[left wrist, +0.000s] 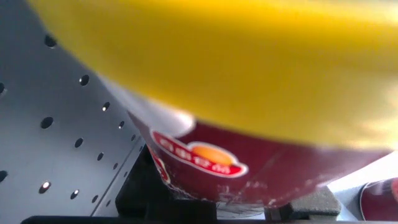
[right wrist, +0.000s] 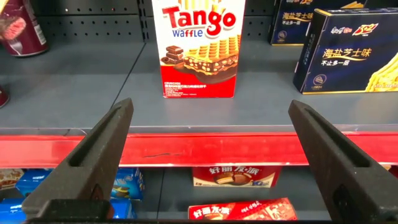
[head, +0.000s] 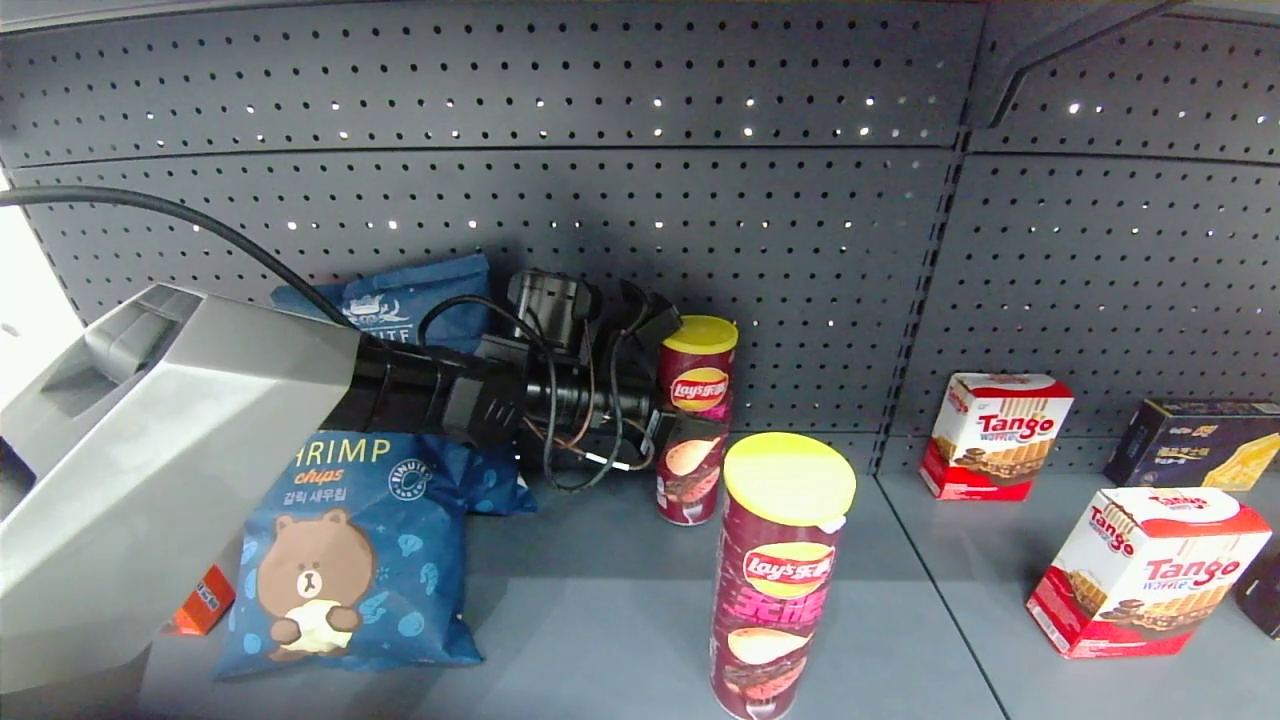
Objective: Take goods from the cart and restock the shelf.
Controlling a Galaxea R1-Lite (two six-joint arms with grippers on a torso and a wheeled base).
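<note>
On the shelf (head: 600,610), left tool (head: 690,440) clamps rear chip can (head: 697,385)

Soft even light, bright specks poking through the grey perforated metal back panel (head: 600,200), left edge blown-out white.
</note>
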